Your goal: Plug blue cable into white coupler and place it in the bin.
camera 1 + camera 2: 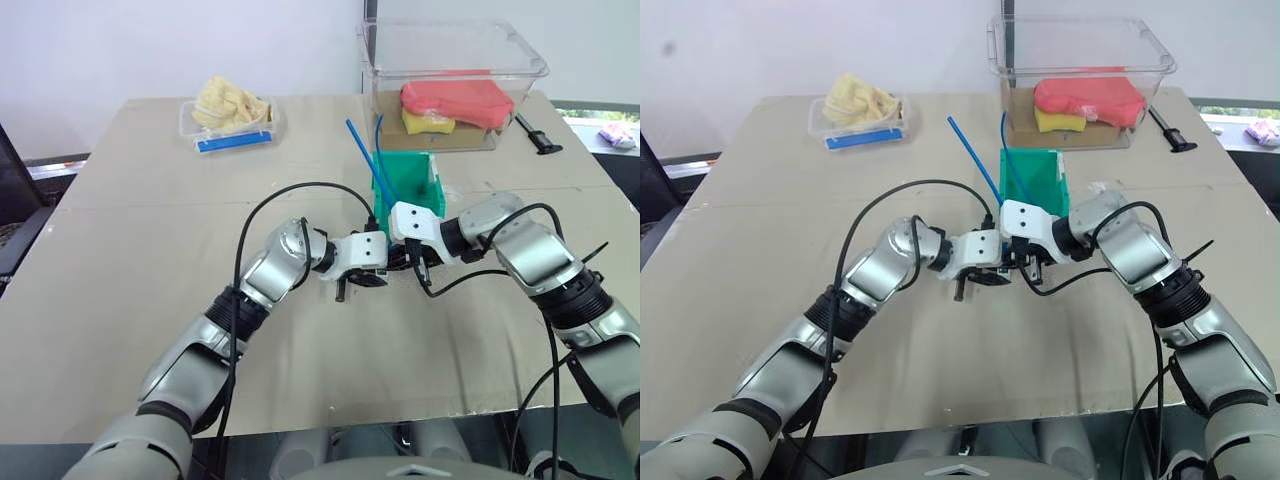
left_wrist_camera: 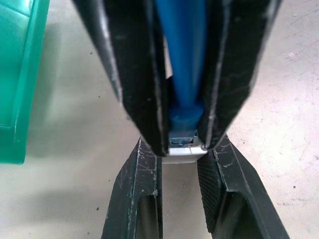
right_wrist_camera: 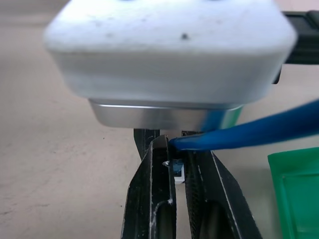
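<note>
My two grippers meet tip to tip over the table, just in front of the green bin (image 1: 418, 176). The left gripper (image 2: 181, 151) is shut on the tiny white coupler (image 2: 185, 155). Facing it, the right gripper (image 3: 176, 149) is shut on the plug end of the blue cable (image 2: 185, 74). The blue plug sits right at the coupler's socket. How deep it sits cannot be told. From the right gripper the cable (image 1: 366, 155) rises slantwise up and away, past the bin's left side.
A thin second blue cable (image 1: 379, 150) curves up out of the bin. Behind the bin stands a large clear tub (image 1: 455, 60) holding red and yellow items, with a black tool (image 1: 538, 135) to its right. A shallow clear tray (image 1: 232, 125) lies at the far left.
</note>
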Controlling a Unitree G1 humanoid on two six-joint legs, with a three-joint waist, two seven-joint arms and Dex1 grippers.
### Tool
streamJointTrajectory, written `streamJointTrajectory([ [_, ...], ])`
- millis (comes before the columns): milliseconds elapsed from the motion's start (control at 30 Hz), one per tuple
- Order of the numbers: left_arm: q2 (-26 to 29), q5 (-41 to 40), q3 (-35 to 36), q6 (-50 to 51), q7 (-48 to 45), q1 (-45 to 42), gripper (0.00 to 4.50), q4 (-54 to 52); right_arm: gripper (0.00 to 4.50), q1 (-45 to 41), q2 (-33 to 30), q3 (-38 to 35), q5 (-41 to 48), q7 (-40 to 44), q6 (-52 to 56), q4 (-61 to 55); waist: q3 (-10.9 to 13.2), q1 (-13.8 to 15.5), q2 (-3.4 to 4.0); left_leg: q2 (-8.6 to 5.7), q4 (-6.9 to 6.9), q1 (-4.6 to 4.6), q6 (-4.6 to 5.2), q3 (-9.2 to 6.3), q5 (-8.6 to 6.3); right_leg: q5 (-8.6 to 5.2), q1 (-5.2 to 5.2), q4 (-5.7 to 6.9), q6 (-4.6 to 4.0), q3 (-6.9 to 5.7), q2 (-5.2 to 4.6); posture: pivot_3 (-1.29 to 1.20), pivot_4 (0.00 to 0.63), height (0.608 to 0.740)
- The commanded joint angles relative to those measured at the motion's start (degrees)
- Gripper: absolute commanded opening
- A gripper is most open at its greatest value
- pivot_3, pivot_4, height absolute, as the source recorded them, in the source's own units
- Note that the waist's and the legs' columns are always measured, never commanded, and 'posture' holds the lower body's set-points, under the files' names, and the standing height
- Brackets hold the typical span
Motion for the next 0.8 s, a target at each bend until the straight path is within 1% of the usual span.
streamJointTrajectory([
  [33,-0.5,0.0,0.8,1.2,1.2,1.0,0.39,-1.6,0.0,3.4,3.7,-1.8,-1.2,-5.6,-3.4,3.8,-0.2,-0.1,-0.06,0.01,-0.01,0.01,0.0,-0.02,0.0,0.0,0.0,0.0,0.0,0.0,0.01,0.0,0.15,0.74],
  [100,-0.4,-0.8,1.9,2.5,1.3,1.8,0.39,-2.6,0.67,3.9,4.9,-7.2,1.3,-7.3,-5.0,2.3,-0.2,-0.3,-0.05,0.04,-0.02,0.04,-0.01,-0.08,0.0,0.01,-0.01,0.0,0.0,0.04,0.02,0.0,0.15,0.74],
  [133,-0.3,-1.0,2.3,3.0,1.3,2.1,0.39,-3.1,1.08,4.3,5.1,-9.3,2.2,-8.1,-5.3,1.2,-0.2,-0.3,-0.04,0.05,-0.02,0.04,-0.01,-0.06,0.01,0.01,-0.02,0.01,0.0,0.08,0.02,0.0,0.15,0.74],
  [200,-0.1,-2.3,3.7,5.1,1.4,2.9,0.39,-4.6,1.71,6.0,4.5,-14.3,5.4,-9.4,-4.3,-3.7,-0.1,-0.2,0.06,0.04,-0.01,-0.08,-0.02,-0.06,0.01,0.02,-0.14,0.03,-0.01,0.09,0.02,0.0,0.15,0.74],
  [267,0.4,-3.7,5.2,7.3,1.7,3.6,0.39,-6.2,2.86,9.1,3.3,-20.0,9.3,-10.8,-2.6,-10.2,-0.1,-0.1,0.09,0.03,-0.01,-0.26,-0.02,-0.09,0.01,0.02,-0.3,0.03,-0.02,0.12,0.01,0.0,0.15,0.74],
  [300,0.8,-4.7,6.3,8.9,1.8,4.0,0.39,-7.2,3.28,11.4,2.8,-23.4,11.6,-12.3,-1.1,-14.2,-0.1,0.1,0.09,0.03,-0.01,-0.35,-0.04,-0.1,0.02,0.02,-0.4,0.02,-0.02,0.12,0.01,0.0,0.15,0.74],
  [333,1.1,-5.5,7.1,10.1,1.9,4.4,0.39,-8.1,3.93,13.5,2.0,-26.0,13.7,-13.2,0.7,-17.9,-0.1,0.1,0.09,0.03,-0.01,-0.54,-0.09,-0.16,0.05,0.02,-0.55,0.0,-0.02,0.09,0.0,0.0,0.15,0.74],
  [367,1.4,-6.4,8.1,11.1,2.1,4.9,0.39,-9.3,4.25,16.4,0.8,-28.4,15.5,-13.6,1.9,-22.2,-0.1,0.2,0.09,0.03,-0.03,-0.65,-0.13,-0.21,0.06,0.02,-0.64,-0.04,-0.03,0.05,0.0,0.0,0.15,0.74],
  [400,1.6,-7.1,8.7,11.7,2.3,5.3,0.39,-10.2,4.49,18.4,0.0,-29.7,16.7,-14.1,2.9,-25.0,-0.1,0.2,0.09,0.03,-0.03,-0.94,-0.14,-0.28,0.06,0.01,-0.88,-0.06,-0.03,-0.01,-0.01,0.0,0.15,0.74],
  [467,-0.5,-11.2,12.8,18.0,4.5,5.3,0.39,-12.8,4.49,24.5,-1.0,-34.2,19.5,-17.2,6.0,-32.5,-0.1,0.3,0.09,-0.01,-0.02,-1.19,-0.29,-0.24,0.15,0.02,-1.12,-0.04,-0.02,0.03,-0.04,0.0,0.15,0.74],
  [533,-2.5,-13.9,16.1,24.2,7.6,4.3,0.39,-14.6,4.49,29.9,-0.9,-37.5,20.1,-21.7,8.0,-38.7,-0.1,0.6,0.07,-0.01,-0.01,-1.37,-0.28,-0.28,0.15,0.02,-1.28,-0.05,-0.02,-0.01,-0.08,0.0,0.15,0.74],
  [567,-3.7,-15.5,17.8,30.1,9.2,2.5,0.39,-15.0,4.49,33.1,-0.3,-38.8,19.7,-24.7,9.0,-42.0,-0.1,0.6,0.08,-0.02,0.04,-1.4,-0.26,-0.25,0.14,0.02,-1.3,-0.03,-0.02,0.0,-0.09,0.0,0.15,0.74],
  [667,-6.9,-21.2,22.9,43.0,12.4,-3.3,0.39,-14.1,4.49,42.1,1.0,-39.9,16.2,-32.2,10.0,-49.5,0.0,0.9,0.03,-0.12,0.08,-1.35,-0.02,-0.26,0.01,0.02,-1.24,0.04,0.02,-0.01,-0.1,0.0,0.15,0.74],
  [767,-10.6,-23.5,27.3,49.6,17.6,-9.1,0.39,-10.3,4.49,48.3,4.4,-39.8,15.3,-39.1,11.9,-54.8,0.0,0.9,0.02,-0.11,0.09,-1.12,-0.03,-0.35,0.02,-0.04,-0.93,0.03,0.09,-0.16,-0.05,0.0,0.15,0.74],
  [800,-12.5,-23.2,28.8,50.9,20.6,-11.9,0.39,-7.2,4.49,50.4,5.5,-38.8,14.1,-41.4,12.2,-56.4,0.0,0.5,0.06,-0.09,0.1,-1.03,-0.03,-0.36,0.02,-0.1,-0.85,0.01,0.19,-0.16,-0.03,0.0,0.15,0.74],
])
